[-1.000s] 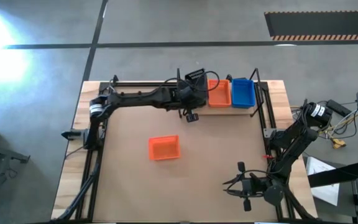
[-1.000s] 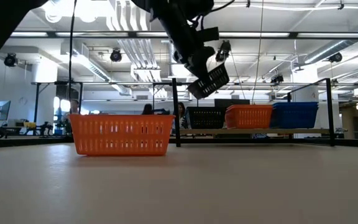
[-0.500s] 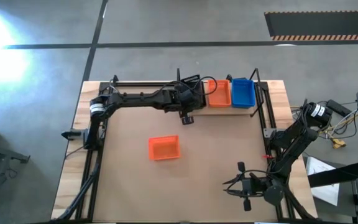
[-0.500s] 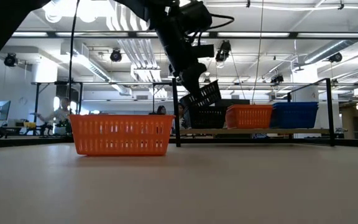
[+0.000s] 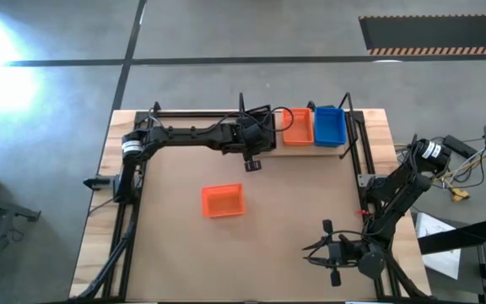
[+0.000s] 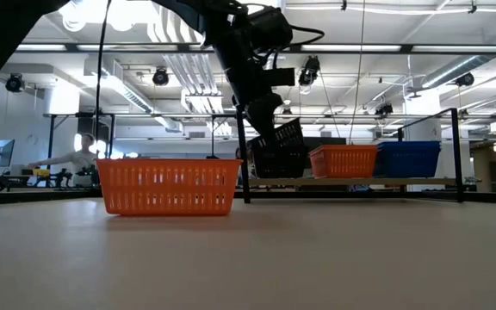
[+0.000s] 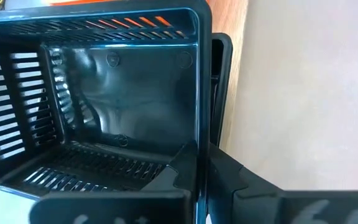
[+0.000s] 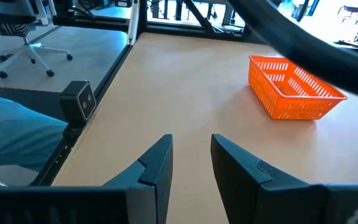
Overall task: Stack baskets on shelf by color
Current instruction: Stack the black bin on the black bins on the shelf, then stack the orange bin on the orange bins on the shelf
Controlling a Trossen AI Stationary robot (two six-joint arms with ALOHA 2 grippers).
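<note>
My left gripper [image 5: 256, 139] is over the left end of the shelf [image 5: 315, 149] and is shut on a black basket [image 6: 282, 139]. That basket hangs tilted just above another black basket [image 6: 284, 165] standing on the plank. Whether the two touch, I cannot tell. Beside them on the shelf stand an orange basket [image 5: 298, 127] and a blue basket [image 5: 330, 126]. One more orange basket [image 5: 223, 201] sits by its bottom on the tabletop. My right gripper [image 8: 190, 155] waits open low over the table's near right corner. My left gripper pinches one side wall of the black basket at its rim [image 7: 197, 124], with one finger [image 7: 176, 171] inside the basket and the other [image 7: 229, 177] outside. It comes from above, slanting from the table's left. The basket hangs tilted below the fingers.
Black metal uprights [image 6: 242, 155] frame the shelf at both ends [image 6: 456, 155]. The wide brown tabletop [image 5: 294, 211] lies between the shelf and the right arm. People and furniture show in the room behind the table.
My left gripper has come down and moved a little toward the table's left and near side, keeping its hold. The black basket has dropped from well above the shelf to just over the black basket on the plank, still tilted.
</note>
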